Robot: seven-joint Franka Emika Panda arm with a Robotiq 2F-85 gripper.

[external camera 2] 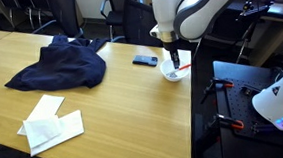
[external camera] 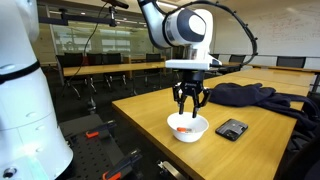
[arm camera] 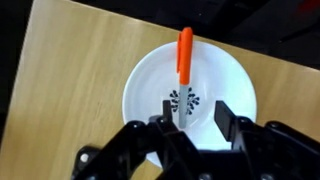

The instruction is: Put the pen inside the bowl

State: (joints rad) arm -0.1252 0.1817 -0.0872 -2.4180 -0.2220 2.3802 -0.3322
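Observation:
The orange-red pen (arm camera: 184,57) lies inside the white bowl (arm camera: 150,80), running from the far rim toward the dark flower mark at its middle. It shows as a small orange spot in the bowl in an exterior view (external camera: 182,128). The bowl (external camera: 187,126) stands near the table's front edge, and it also shows in an exterior view (external camera 2: 173,74). My gripper (arm camera: 192,118) hangs open and empty just above the bowl (external camera: 190,103), its fingers apart over the bowl's middle. The pen's near end lies by one fingertip.
A black phone-like device (external camera: 231,128) lies beside the bowl and also shows in an exterior view (external camera 2: 145,60). A dark garment (external camera 2: 62,64) is heaped on the table. White papers (external camera 2: 50,122) lie farther along. Red-and-black tools (external camera 2: 225,85) sit off the table's edge.

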